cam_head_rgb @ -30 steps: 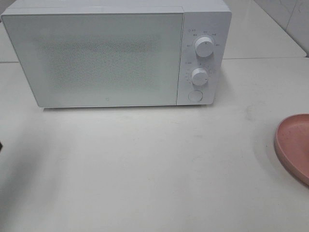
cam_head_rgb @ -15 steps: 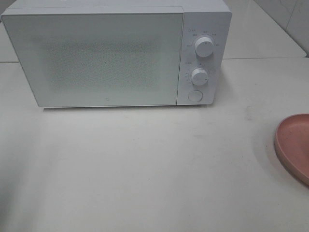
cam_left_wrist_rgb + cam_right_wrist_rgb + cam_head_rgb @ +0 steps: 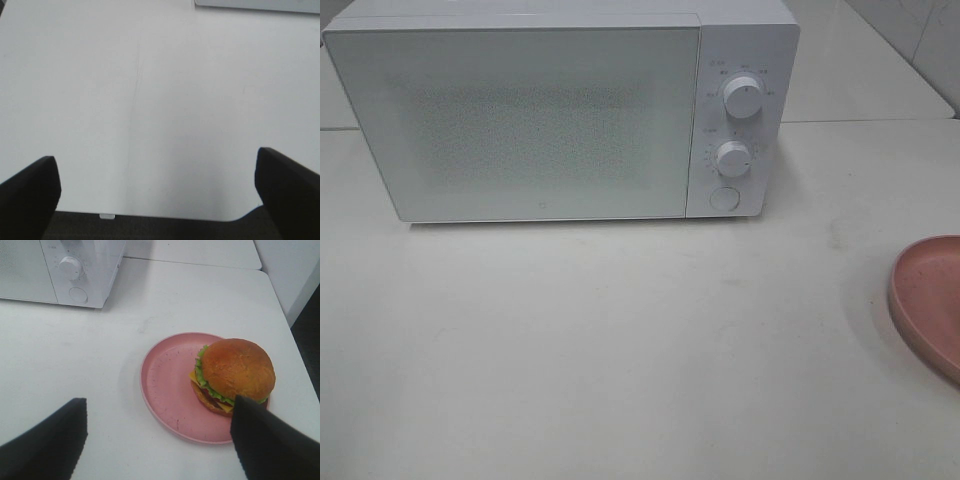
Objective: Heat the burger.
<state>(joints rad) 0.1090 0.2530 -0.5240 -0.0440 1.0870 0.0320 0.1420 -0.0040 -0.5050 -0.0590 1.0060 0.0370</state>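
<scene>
The burger (image 3: 237, 370), with a glossy brown bun, green lettuce and yellow cheese, sits on one side of a round pink plate (image 3: 167, 380). My right gripper (image 3: 160, 405) hovers open above and in front of the plate, its black fingers (image 3: 50, 440) wide apart and holding nothing. The left gripper (image 3: 156, 165) is open too, over bare white table near the table's edge. In the exterior high view neither gripper shows. Only part of the plate (image 3: 925, 290) shows at the right edge there, and the burger is out of that frame.
A white microwave (image 3: 540, 120) stands at the back of the table with its door shut. Its panel on the right has two knobs (image 3: 743, 97) and a round button (image 3: 723, 198). The microwave (image 3: 75, 270) is some way from the plate.
A dark bit at the left edge of the exterior high view and the shadow beside it have gone out of sight. Microwave and plate have not moved.
</scene>
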